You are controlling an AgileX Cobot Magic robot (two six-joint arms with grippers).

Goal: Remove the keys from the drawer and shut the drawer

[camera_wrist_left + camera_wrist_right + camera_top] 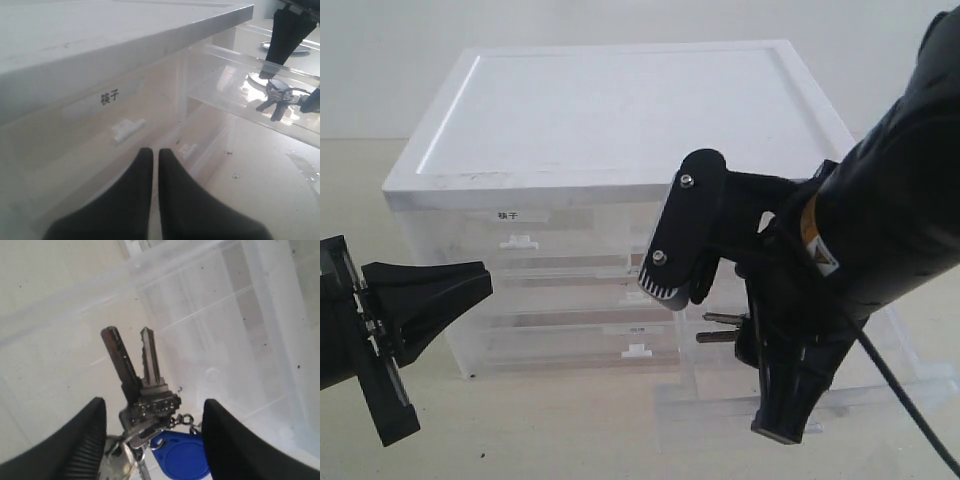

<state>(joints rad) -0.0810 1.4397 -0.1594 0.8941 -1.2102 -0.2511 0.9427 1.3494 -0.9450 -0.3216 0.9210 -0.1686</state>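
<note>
Drawer (225, 95) pulled out from white cabinet (620, 110), so reach from above is possible. Keys (145, 390) inside it, apparently lying on clear floor, blue fob (180, 457) nearest wrist. Right gripper (152, 407) straddles bunch, jaws spread, 2 fingers clear of metal, nothing pinched. Left gripper (154, 152) hovers before neighbouring drawer front, jaws pressed together, likely reserved for pushing drawer shut.

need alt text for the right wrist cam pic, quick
A bunch of silver keys with a round blue fob sits between the black fingers of the half-open right pincer, touching neither finger. Behind them is the clear plastic drawer.
</note>
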